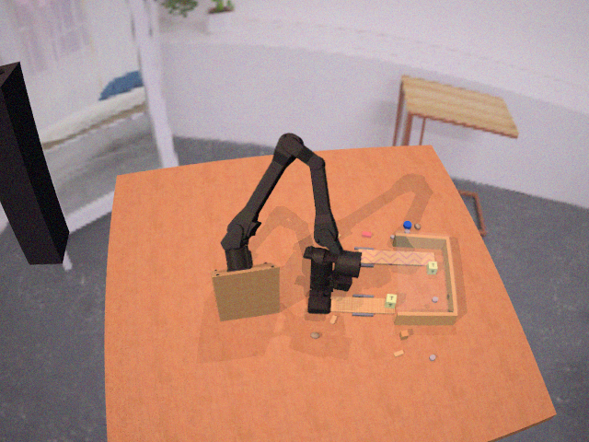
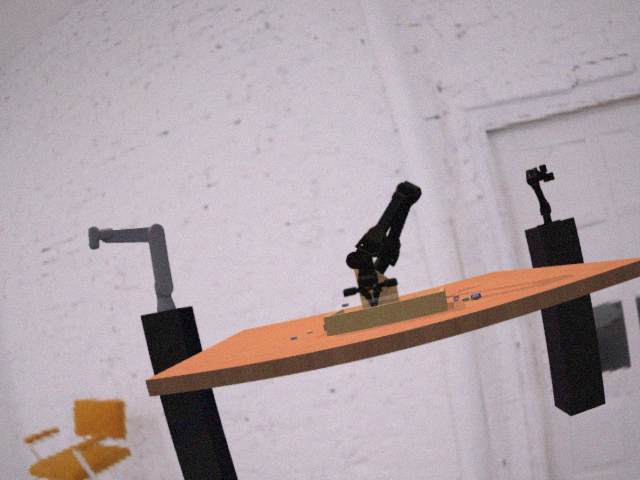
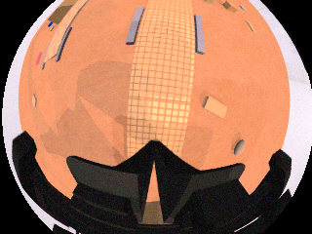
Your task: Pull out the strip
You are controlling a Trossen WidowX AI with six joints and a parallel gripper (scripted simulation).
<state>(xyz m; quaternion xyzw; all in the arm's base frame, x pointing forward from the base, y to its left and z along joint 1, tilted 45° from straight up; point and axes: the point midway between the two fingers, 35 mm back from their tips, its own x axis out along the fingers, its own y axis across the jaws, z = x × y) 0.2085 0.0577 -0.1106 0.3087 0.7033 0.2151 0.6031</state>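
Gridded tan strip (image 1: pixel 357 305) pinched at its near end by my end effector (image 3: pixel 154 190), fingers pressed almost together on it.
I judge a jerk could topple the labelled cube (image 1: pixel 390 298), sitting on the strip's far end at the tray (image 1: pixel 450 280) mouth, onto the worktop (image 1: pixel 190 371).

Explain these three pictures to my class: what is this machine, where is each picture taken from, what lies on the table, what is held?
This is a black jointed robot arm ending in two jaws. One picture looks down from above, one from low at the side, and the round one from a camera beside the jaws. On the orange table a three-walled wooden tray opens toward the arm. A zigzag-patterned strip carries one pale green cube. The jaws are shut on the end of the grid-patterned tan strip, which carries the pale green cube marked T.
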